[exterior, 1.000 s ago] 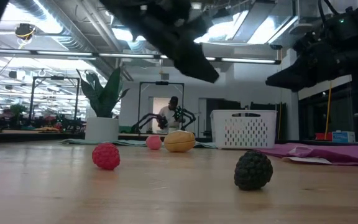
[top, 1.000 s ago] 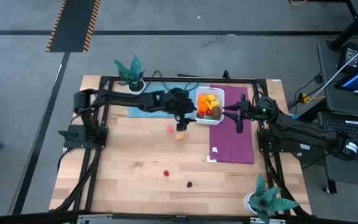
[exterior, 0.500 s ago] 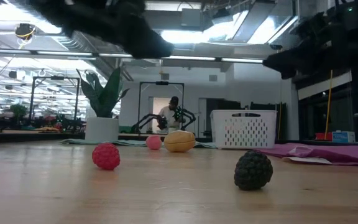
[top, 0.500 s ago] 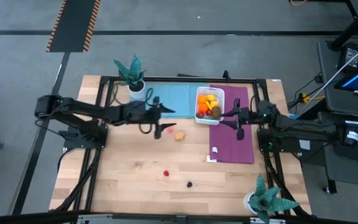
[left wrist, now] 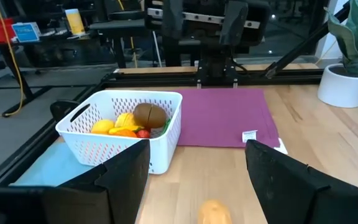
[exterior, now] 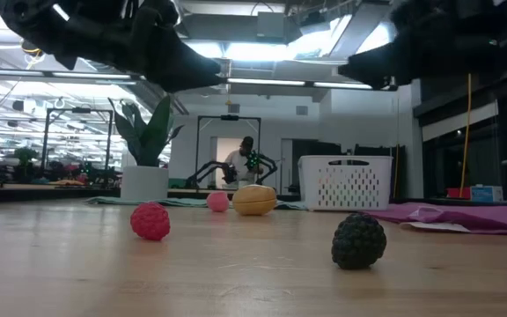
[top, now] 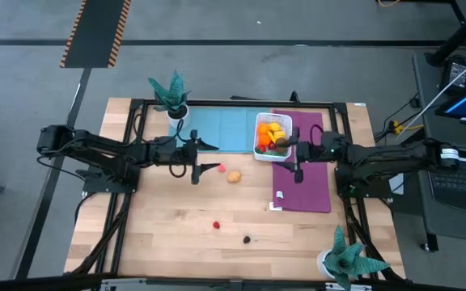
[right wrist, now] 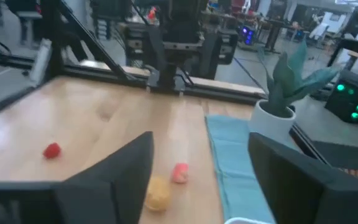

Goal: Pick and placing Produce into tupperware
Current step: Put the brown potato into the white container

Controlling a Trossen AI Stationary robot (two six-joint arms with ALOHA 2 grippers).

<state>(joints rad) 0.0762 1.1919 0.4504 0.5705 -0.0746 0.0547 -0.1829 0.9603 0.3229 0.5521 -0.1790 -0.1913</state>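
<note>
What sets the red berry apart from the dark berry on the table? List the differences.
Colour: the red berry is bright red, the dark berry near black.
Place: in the high view the red berry lies further toward the left arm's side, the dark berry nearer the front edge.
Apparent size: in the low view the dark berry looks larger, perhaps only because it is closer to that camera.
Shared: both are round, bumpy, lying loose on the wooden table, outside the tupperware.

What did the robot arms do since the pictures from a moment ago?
The left pincer pulled back from the tupperware toward its own side, fingers apart and empty. The right pincer slid nearer the tupperware. The loose produce on the table stayed put.
</note>
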